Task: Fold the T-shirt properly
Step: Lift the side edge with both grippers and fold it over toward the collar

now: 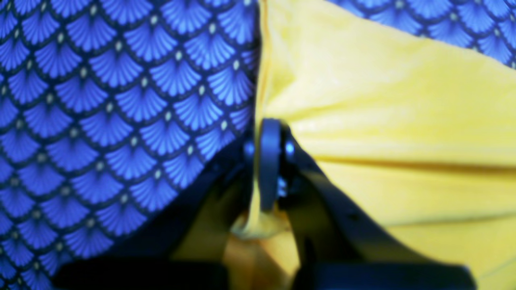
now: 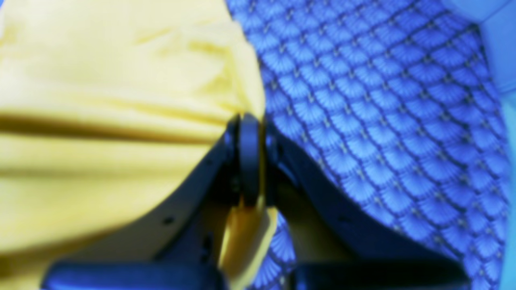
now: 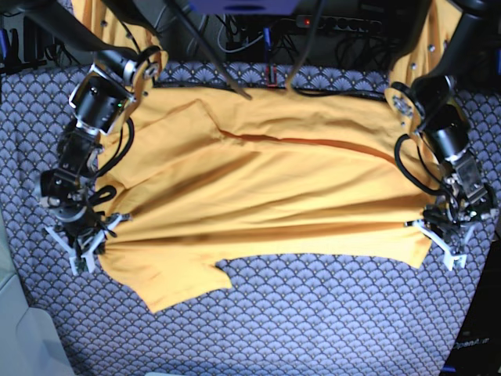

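Note:
The yellow-orange T-shirt (image 3: pixel 266 196) lies spread sideways across the tablecloth, with a long crease running across it and a sleeve hanging toward the front left. My left gripper (image 3: pixel 433 233) is on the base view's right, shut on the shirt's edge; in its wrist view the fingers (image 1: pixel 269 161) pinch yellow cloth (image 1: pixel 383 121). My right gripper (image 3: pixel 88 241) is on the base view's left, shut on the shirt's opposite edge; its wrist view shows the fingers (image 2: pixel 250 157) clamping the cloth (image 2: pixel 113 121).
The blue-grey fan-patterned tablecloth (image 3: pixel 313 313) covers the table. Cables and a power strip (image 3: pixel 344 23) run along the back edge. A pale surface (image 3: pixel 23 337) sits at the front left corner.

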You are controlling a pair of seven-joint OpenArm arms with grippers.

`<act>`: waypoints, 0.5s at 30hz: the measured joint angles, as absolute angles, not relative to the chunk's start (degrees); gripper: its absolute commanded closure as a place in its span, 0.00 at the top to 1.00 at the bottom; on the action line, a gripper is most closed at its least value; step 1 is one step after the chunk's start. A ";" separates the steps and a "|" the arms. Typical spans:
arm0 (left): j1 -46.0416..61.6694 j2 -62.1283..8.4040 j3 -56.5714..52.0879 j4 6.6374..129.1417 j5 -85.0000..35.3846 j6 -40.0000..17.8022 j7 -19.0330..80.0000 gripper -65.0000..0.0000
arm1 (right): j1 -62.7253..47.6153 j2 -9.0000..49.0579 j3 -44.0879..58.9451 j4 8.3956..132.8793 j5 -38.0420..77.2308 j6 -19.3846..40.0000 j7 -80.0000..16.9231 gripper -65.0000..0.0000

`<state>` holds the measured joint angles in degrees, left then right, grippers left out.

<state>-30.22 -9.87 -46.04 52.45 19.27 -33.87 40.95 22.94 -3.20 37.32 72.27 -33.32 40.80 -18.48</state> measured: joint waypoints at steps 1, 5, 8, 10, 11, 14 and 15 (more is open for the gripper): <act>-29.58 -9.34 -46.04 54.81 19.44 -34.61 42.13 0.00 | 21.98 -3.68 37.32 74.17 -33.23 40.75 -18.90 0.00; -26.72 -8.14 -46.04 62.57 19.14 -37.76 46.59 0.00 | 18.26 -4.95 37.39 79.07 -33.23 40.91 -19.51 0.00; -24.60 -7.20 -45.93 68.20 18.90 -39.42 49.10 0.00 | 14.57 -6.42 37.23 83.96 -32.82 40.88 -18.90 0.00; -23.16 -7.11 -46.00 70.81 18.76 -40.34 49.30 0.00 | 12.51 -7.14 37.23 86.15 -32.73 41.08 -19.05 0.00; -22.48 -7.11 -46.04 71.70 18.92 -40.32 50.04 0.00 | 11.29 -7.92 37.28 87.64 -32.80 41.12 -19.40 0.00; -20.58 -7.03 -46.00 74.19 19.03 -40.29 50.48 0.00 | 6.96 -9.39 35.55 92.20 -32.71 40.95 -18.96 0.00; -20.12 -7.01 -46.00 74.87 19.00 -40.27 50.39 0.00 | 5.61 -9.32 34.59 93.17 -32.05 40.86 -18.87 0.00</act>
